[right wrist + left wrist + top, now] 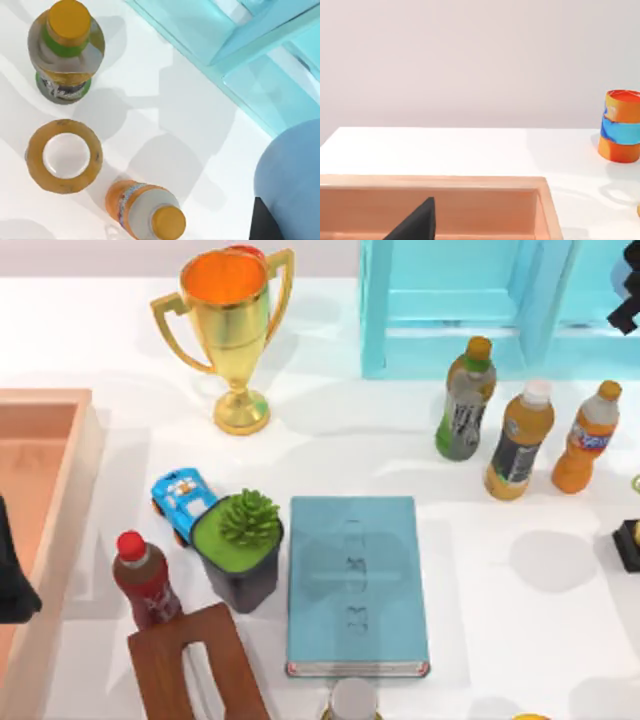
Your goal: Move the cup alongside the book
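Up in the far right corner of the table, the right gripper (pixel 627 302) looks pinched on the cup (pixel 292 170), a smooth rounded blue plastic tumbler held over three tall, narrow bottles (pixel 65 47) beside the glossy teal shelf (pixel 240 60). Slick curved walls like that could slip in the grip, and coming down too early would probably tip a bottle. The book (pixel 352 585) is a flat matte hardcover mid-table with a spiky potted plant (pixel 240 545) just on its left, so I'd aim right; the left gripper (pixel 12 585) sits parked over the wooden tray (pixel 60 500).
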